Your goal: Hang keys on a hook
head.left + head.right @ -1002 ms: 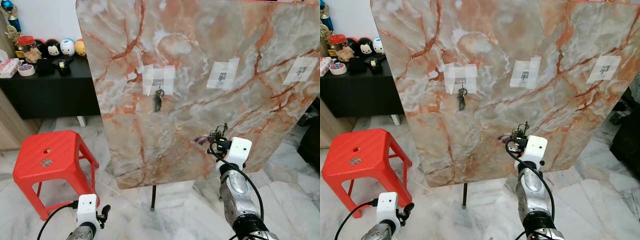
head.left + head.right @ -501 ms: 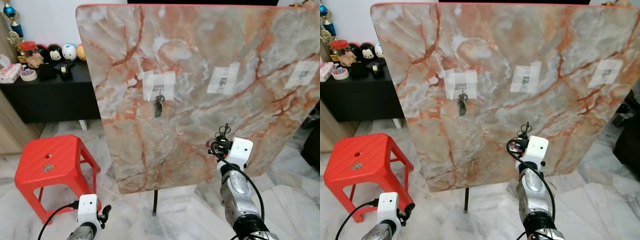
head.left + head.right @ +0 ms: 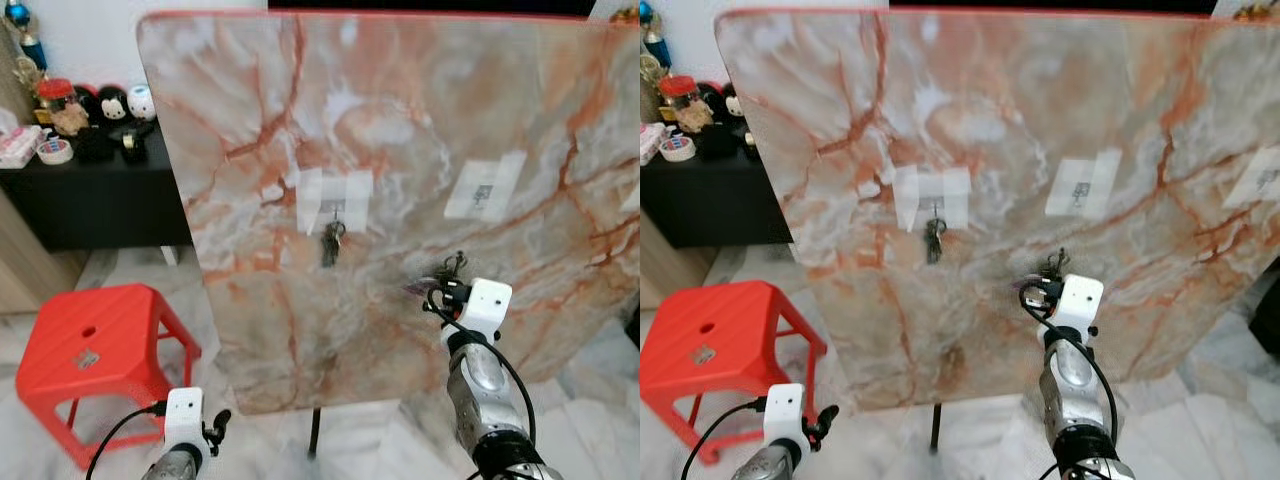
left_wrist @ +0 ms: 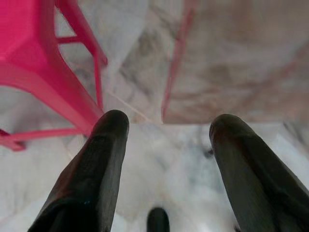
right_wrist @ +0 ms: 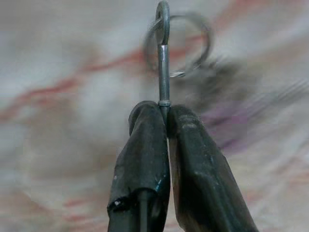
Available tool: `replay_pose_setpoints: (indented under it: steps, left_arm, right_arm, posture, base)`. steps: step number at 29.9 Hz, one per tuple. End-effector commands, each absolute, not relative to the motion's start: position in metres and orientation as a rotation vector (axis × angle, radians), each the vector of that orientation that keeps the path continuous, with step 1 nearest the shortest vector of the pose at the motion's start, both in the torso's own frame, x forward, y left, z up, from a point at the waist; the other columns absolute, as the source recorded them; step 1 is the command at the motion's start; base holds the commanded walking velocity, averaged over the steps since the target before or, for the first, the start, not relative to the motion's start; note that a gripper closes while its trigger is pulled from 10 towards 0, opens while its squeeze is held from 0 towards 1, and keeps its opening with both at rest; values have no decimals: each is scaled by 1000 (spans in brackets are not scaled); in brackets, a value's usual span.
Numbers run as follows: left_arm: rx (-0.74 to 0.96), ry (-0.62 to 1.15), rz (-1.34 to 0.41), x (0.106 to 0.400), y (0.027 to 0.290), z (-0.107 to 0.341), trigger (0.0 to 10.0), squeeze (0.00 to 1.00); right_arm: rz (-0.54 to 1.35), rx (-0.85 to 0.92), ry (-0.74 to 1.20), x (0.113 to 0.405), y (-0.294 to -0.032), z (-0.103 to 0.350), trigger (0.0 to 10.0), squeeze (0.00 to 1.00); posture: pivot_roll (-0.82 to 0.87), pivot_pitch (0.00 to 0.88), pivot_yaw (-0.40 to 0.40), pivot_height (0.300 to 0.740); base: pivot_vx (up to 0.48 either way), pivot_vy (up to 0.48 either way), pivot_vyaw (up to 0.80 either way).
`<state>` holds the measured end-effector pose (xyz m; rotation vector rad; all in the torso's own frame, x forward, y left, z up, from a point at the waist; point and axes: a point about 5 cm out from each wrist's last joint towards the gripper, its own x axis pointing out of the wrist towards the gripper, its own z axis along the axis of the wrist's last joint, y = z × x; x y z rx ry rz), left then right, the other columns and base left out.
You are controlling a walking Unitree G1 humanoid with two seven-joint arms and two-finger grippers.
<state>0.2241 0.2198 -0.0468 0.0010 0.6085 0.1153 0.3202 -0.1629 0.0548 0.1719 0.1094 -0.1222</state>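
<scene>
Right wrist view: the right gripper [image 5: 166, 113] has its two black fingers [image 5: 145, 150] pressed together on the thin silver shank of a metal key [image 5: 163, 58]; the key stands straight out past the fingertips, with a blurred wire key ring [image 5: 177, 46] threaded through the eye at its far end.

Landmark: a large upright marble-patterned board [image 3: 400, 130], cream with orange-red veins, standing on a thin dark leg.

Held key, place: in front of the board's lower middle, very close to its face; whether it touches cannot be told.

Target hook: a small metal hook under white tape [image 3: 483, 187] on the board, above and slightly right of the held key, apart from it.

Other hooks: a taped hook [image 3: 335, 199] on the board's left-centre carries a dark hanging bunch of keys [image 3: 331, 243]; a third taped patch [image 3: 1265, 178] sits at the board's right edge.

Right arm: silver, rising from below the board's lower right part, with a white wrist block [image 3: 488, 303] and a looped black cable.

Left gripper [image 4: 166, 125]: low, to the left of the board's foot, over pale marble floor; its fingers are spread wide apart and hold nothing.

Red plastic stool [image 3: 85, 350]: on the floor left of the board.

Black sideboard [image 3: 95, 190]: behind the board's left edge, carrying small round toy figures [image 3: 120, 103].
</scene>
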Motion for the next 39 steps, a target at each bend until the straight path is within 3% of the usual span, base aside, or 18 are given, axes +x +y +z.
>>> replay_pose_setpoints:
  steps: [1,18,32,39]
  left_arm:
    - [8,637,123,219,222,-50,10000,0]
    - [9,657,119,215,222,-53,10000,0]
    - [21,662,108,215,222,-53,10000,0]
    - [27,660,104,216,222,-53,10000,0]
  right_arm:
    - [-115,170,78,324,-160,62,10000,0]
    - [-186,103,-3,314,-168,68,10000,0]
    - [-222,14,-157,315,-176,106,10000,0]
    - [-252,7,-127,318,-180,110,10000,0]
  posture:
    - [23,0,-44,740]
    - [19,0,-44,740]
    - [5,0,-40,740]
    - [5,0,-37,740]
  base:
    - [0,0,0]
    - [0,0,0]
    - [0,0,0]
    - [0,0,0]
